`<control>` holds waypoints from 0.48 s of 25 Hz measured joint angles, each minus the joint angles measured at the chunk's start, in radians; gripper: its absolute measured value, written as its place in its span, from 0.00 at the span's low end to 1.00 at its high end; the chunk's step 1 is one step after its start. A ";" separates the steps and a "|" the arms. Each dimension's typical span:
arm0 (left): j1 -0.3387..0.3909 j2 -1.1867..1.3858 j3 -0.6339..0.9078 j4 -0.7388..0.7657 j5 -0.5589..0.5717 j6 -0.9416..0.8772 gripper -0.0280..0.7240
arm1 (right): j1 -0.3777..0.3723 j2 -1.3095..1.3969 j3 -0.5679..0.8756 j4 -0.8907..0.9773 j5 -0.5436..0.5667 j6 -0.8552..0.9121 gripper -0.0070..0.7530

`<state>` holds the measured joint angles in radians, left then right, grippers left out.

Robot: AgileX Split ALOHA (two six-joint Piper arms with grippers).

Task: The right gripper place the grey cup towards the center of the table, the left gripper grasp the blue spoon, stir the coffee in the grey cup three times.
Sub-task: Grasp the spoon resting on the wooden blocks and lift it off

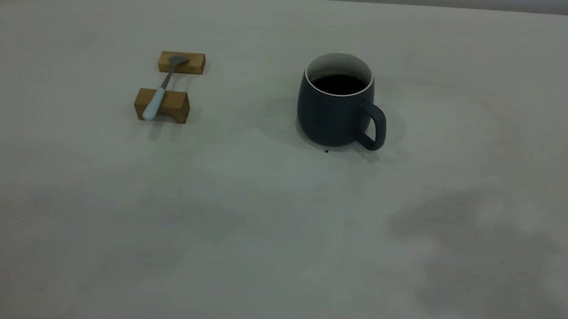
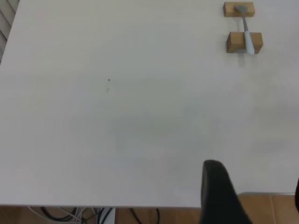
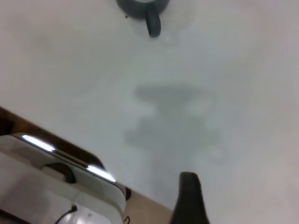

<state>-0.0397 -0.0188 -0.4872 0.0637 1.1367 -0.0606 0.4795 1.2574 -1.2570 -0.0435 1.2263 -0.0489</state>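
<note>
On the counter (image 1: 277, 231) we see a full, likely heavy mug (image 1: 333, 113), best gripped by its handle; both grippers are open.

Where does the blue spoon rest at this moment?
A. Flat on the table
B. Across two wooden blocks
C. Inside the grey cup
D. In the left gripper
B: the blue spoon lies bridging the two wooden blocks, its bowl on the farther one, well apart from the grey cup.
</note>
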 joint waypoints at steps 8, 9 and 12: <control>0.000 0.000 0.000 0.000 0.000 0.000 0.66 | -0.019 -0.474 0.401 0.028 0.011 0.049 0.83; 0.000 0.000 0.000 0.000 0.000 0.000 0.66 | -0.047 -0.533 0.455 0.034 0.011 0.049 0.83; 0.000 0.000 0.000 0.000 0.000 0.000 0.66 | -0.164 -0.745 0.592 0.062 0.004 0.056 0.82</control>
<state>-0.0397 -0.0188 -0.4872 0.0637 1.1367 -0.0606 0.3154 0.5125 -0.6651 0.0182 1.2301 0.0067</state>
